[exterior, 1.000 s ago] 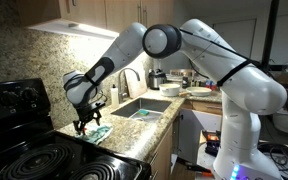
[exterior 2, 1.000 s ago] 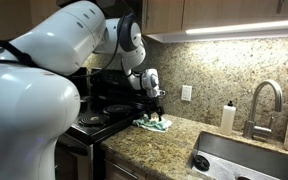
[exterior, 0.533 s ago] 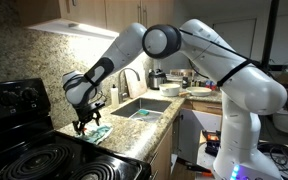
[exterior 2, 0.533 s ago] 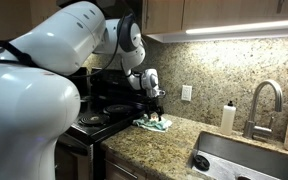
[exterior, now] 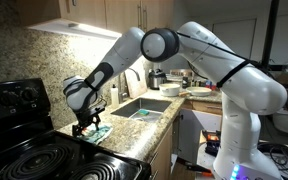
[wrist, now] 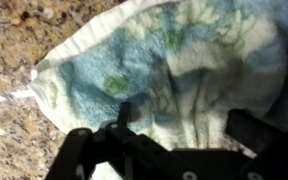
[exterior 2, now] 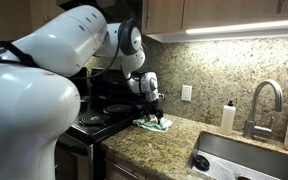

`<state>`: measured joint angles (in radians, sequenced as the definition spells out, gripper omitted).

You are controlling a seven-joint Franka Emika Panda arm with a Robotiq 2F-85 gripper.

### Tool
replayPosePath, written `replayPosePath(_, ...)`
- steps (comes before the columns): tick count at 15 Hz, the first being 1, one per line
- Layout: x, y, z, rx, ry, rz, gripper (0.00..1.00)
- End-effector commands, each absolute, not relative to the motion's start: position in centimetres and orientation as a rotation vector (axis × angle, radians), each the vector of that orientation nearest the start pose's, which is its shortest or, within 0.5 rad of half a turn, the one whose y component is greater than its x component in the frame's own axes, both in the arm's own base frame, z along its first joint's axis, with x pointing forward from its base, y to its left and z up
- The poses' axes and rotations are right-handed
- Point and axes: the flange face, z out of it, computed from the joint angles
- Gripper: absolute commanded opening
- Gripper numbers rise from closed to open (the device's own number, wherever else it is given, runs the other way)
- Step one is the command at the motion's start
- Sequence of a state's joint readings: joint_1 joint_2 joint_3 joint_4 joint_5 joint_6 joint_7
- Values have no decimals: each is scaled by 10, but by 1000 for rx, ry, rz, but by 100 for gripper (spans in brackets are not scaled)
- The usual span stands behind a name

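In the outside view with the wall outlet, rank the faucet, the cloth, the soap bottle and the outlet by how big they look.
1. faucet, largest.
2. cloth and soap bottle: about alike, one wide and one tall, so not ranked against each other.
3. wall outlet, smallest.

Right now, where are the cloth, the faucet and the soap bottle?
Cloth (wrist: 174, 70): in the wrist view, middle of the blue-green print.
Faucet (exterior 2: 254, 112): in an exterior view, on its upright neck.
Soap bottle (exterior 2: 227, 121): in an exterior view, on its white body.
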<state>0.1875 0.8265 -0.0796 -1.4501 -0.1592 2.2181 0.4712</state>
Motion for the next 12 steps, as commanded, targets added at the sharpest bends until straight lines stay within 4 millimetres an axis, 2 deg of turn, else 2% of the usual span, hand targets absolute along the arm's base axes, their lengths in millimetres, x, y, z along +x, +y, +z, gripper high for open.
replayPosePath(1,713,82,184,-3307,359,-45,67)
replayPosePath(6,714,75,193,-3315,371,-80,35)
replayPosePath(10,714,74,186,-3306,358,-54,9)
replayPosePath(12,713,76,183,-3294,346,-37,6)
